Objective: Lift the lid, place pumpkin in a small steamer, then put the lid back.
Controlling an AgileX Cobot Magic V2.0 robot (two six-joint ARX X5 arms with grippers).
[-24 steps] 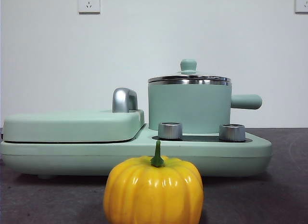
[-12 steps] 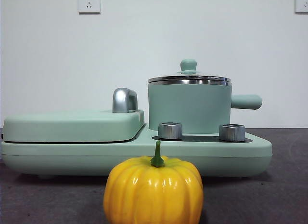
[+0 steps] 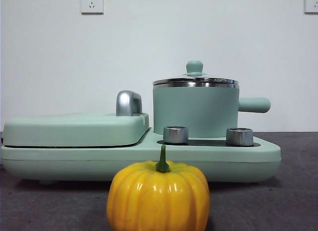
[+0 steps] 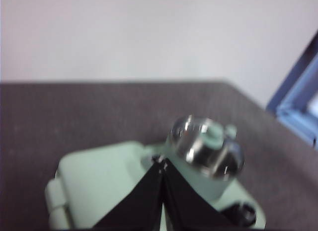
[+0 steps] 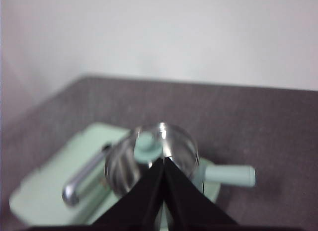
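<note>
The yellow-orange pumpkin (image 3: pixel 158 196) with a green stem sits on the dark table close to the front camera. Behind it the mint-green small steamer (image 3: pixel 195 112) stands on the right of the cooker, its side handle pointing right. The glass lid (image 3: pixel 195 81) with its mint knob rests on the steamer. The steamer and lid also show in the left wrist view (image 4: pixel 206 151) and the right wrist view (image 5: pixel 151 159). My left gripper (image 4: pixel 162 161) and my right gripper (image 5: pixel 163 162) are both shut and empty, held high above the cooker and out of the front view.
The mint-green cooker base (image 3: pixel 139 159) spans the table, with a flat rectangular cover (image 3: pixel 74 129) and chrome handle (image 3: pixel 128 103) on its left. Two chrome dials (image 3: pixel 176 134) sit in front of the steamer. A blue frame (image 4: pixel 298 97) stands past the table's edge.
</note>
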